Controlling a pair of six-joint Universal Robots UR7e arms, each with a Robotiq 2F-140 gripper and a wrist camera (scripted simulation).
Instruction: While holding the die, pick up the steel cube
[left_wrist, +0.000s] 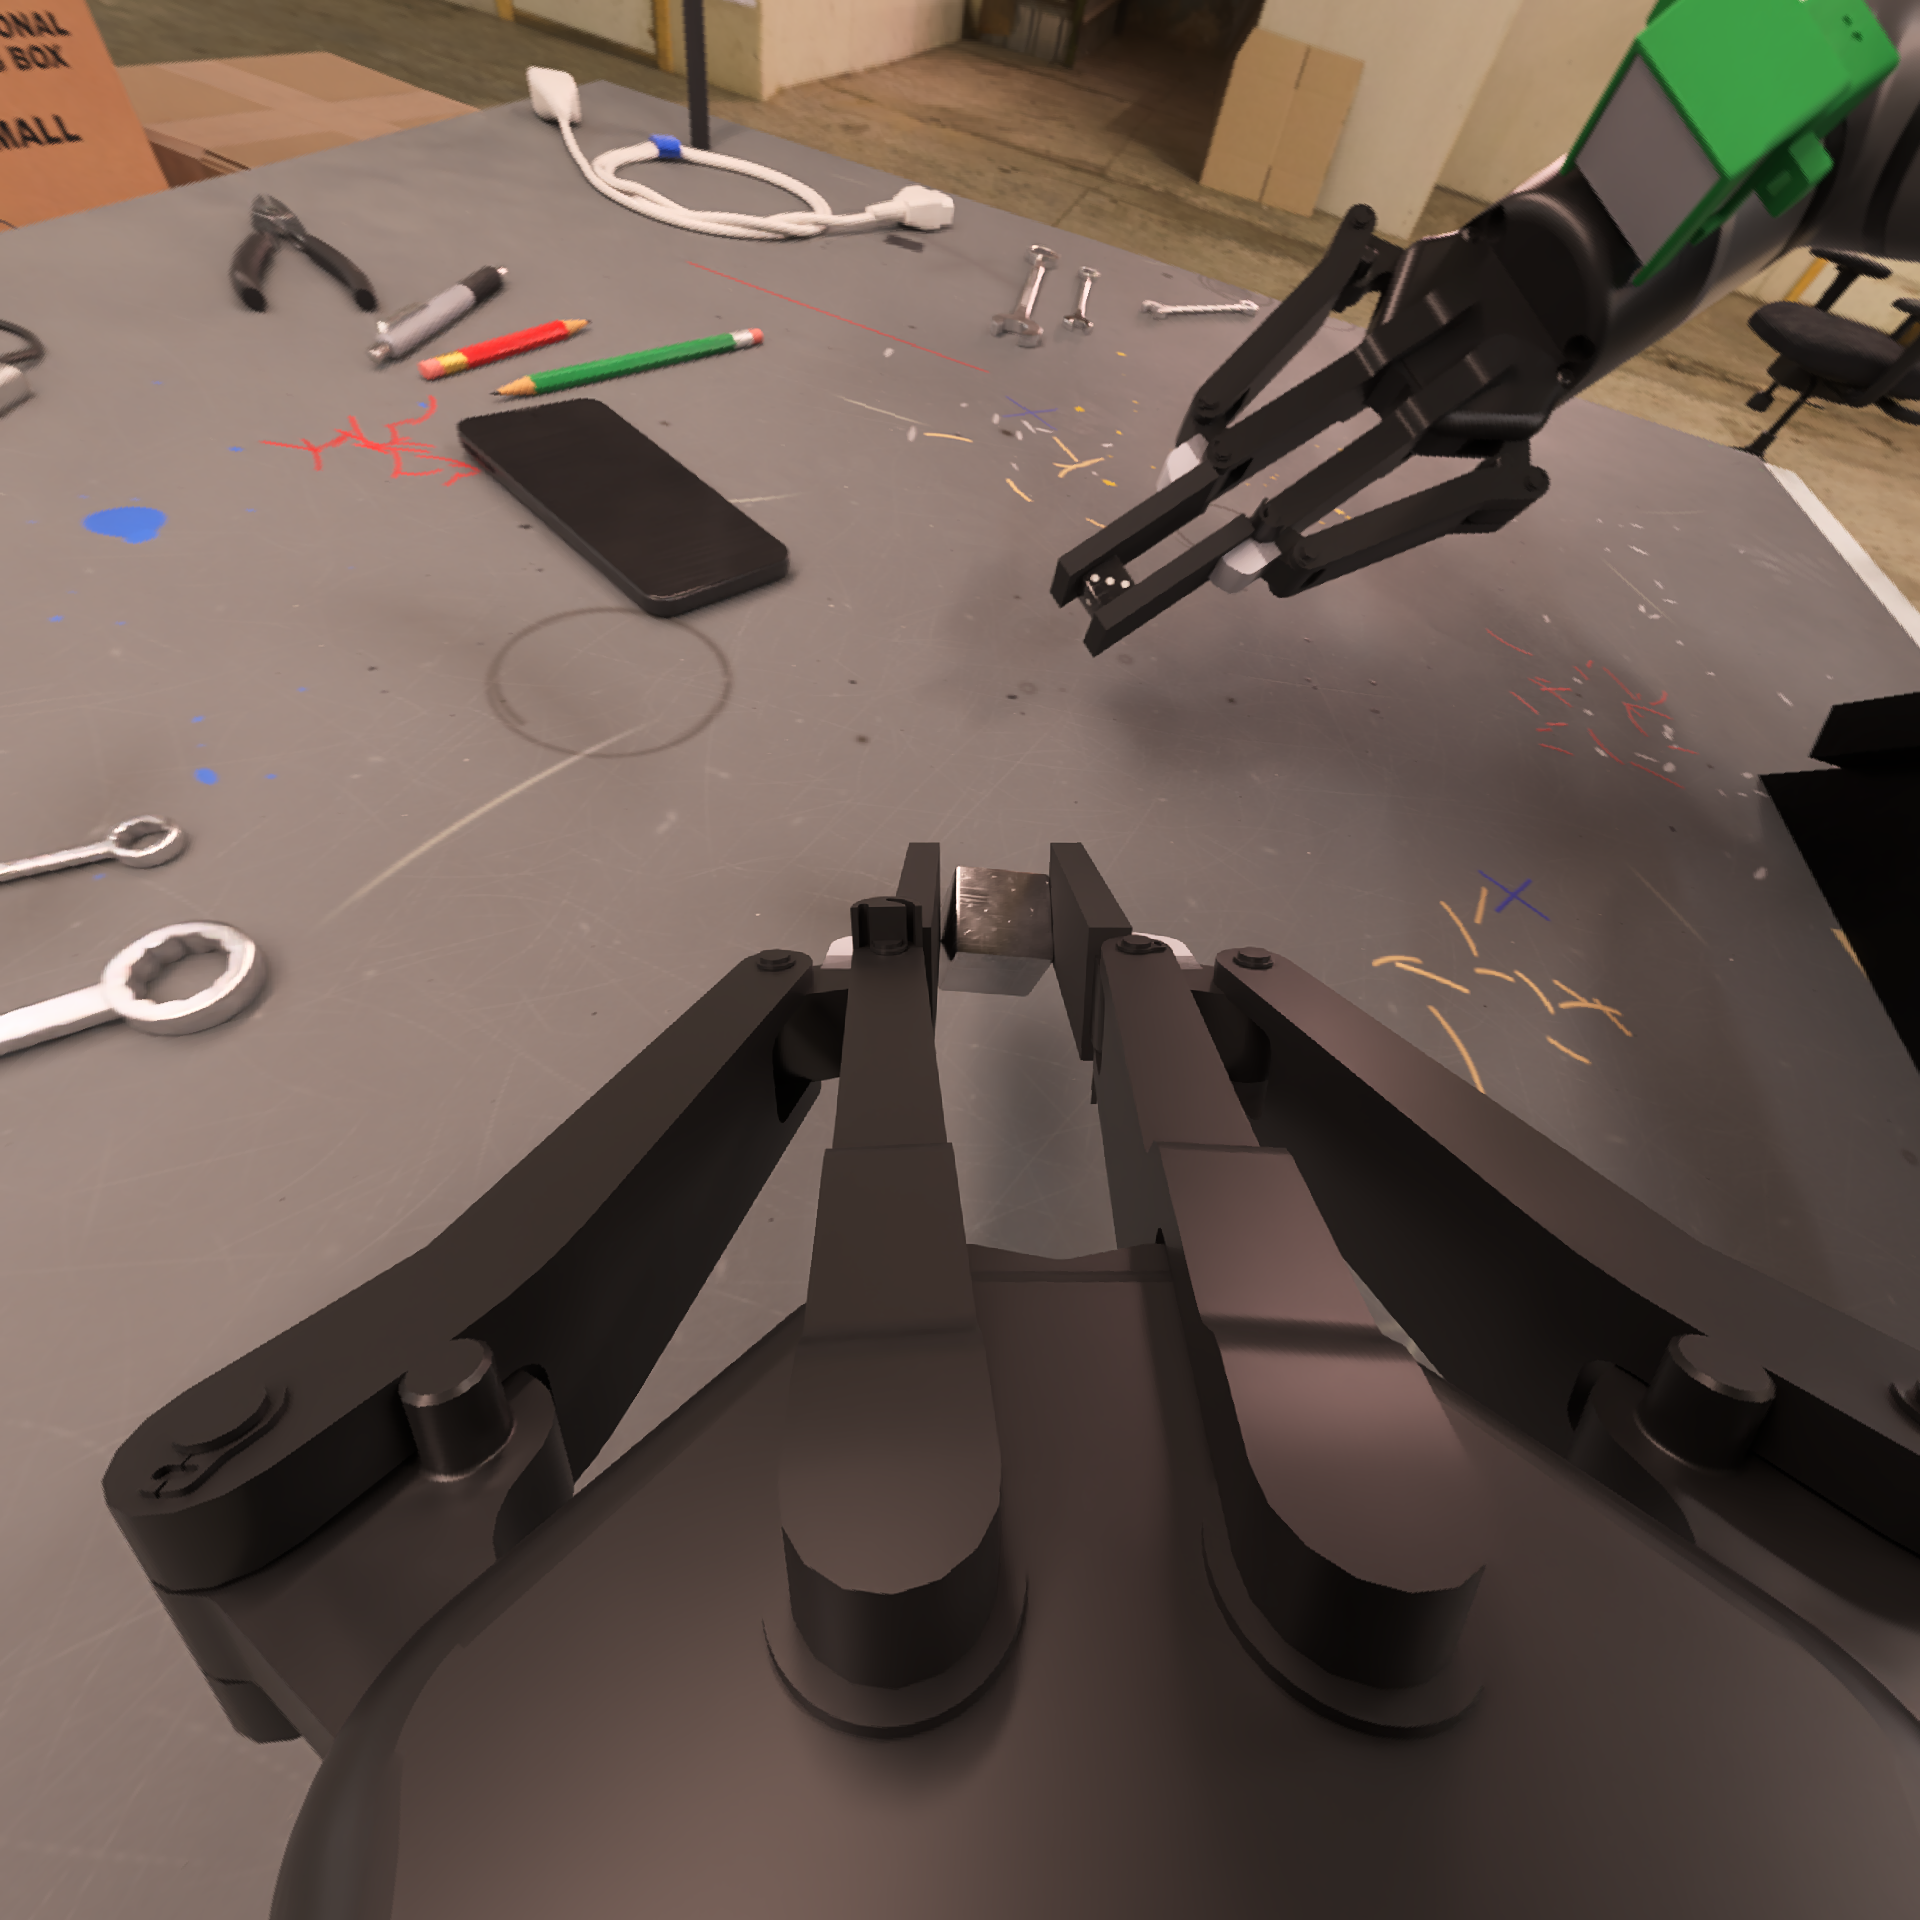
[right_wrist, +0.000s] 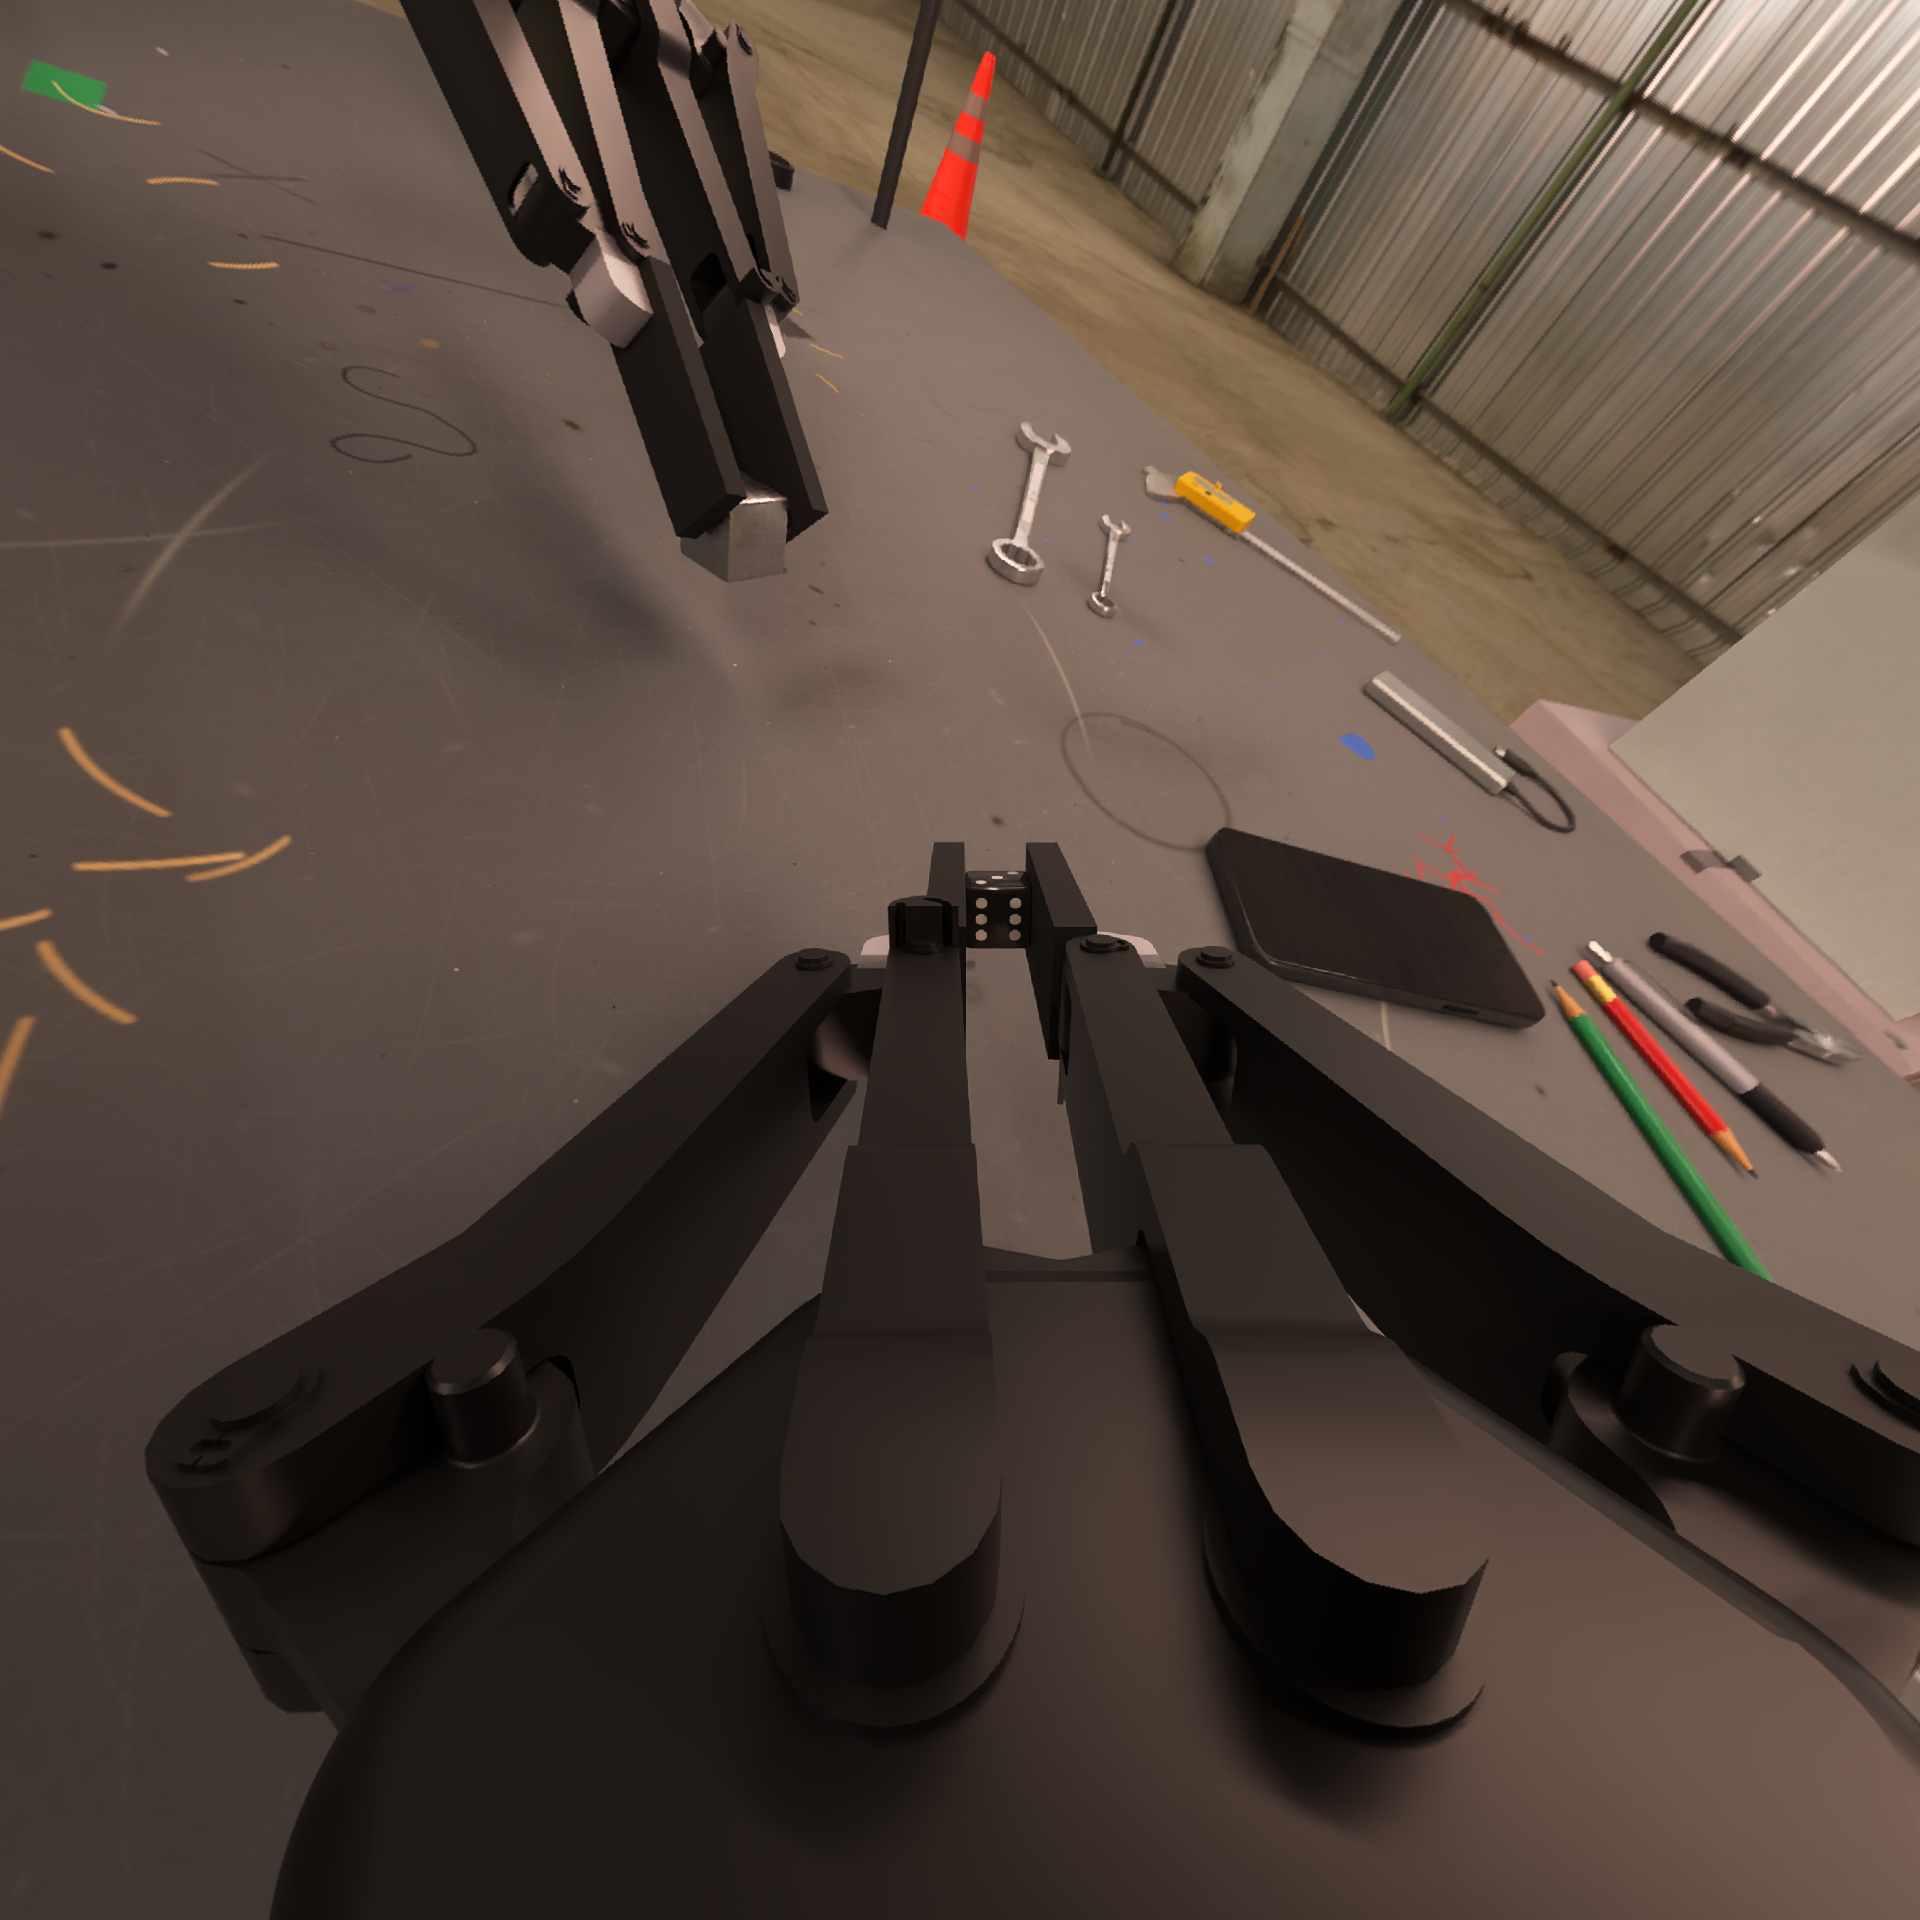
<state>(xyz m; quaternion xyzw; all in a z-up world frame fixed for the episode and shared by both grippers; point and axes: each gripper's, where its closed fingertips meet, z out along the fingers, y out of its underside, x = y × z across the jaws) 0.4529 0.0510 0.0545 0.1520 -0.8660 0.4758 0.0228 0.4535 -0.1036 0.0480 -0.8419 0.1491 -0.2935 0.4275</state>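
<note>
Left gripper (left_wrist: 997, 894) fingers pinch the shiny steel cube (left_wrist: 1000, 912); right gripper (right_wrist: 995, 896) fingers clamp the small black white-dotted die (right_wrist: 995, 910). Either shallow fingertip hold could slip.

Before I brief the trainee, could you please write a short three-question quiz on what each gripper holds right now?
1. True or false: the left gripper is shut on the steel cube.
2. What does the right gripper hold? A) pencil B) die C) wrench
3. Fill in: in the right wrist view, the cube sits ____ the table.

Key: 1 true; 2 B; 3 above, lifted clear.
</note>
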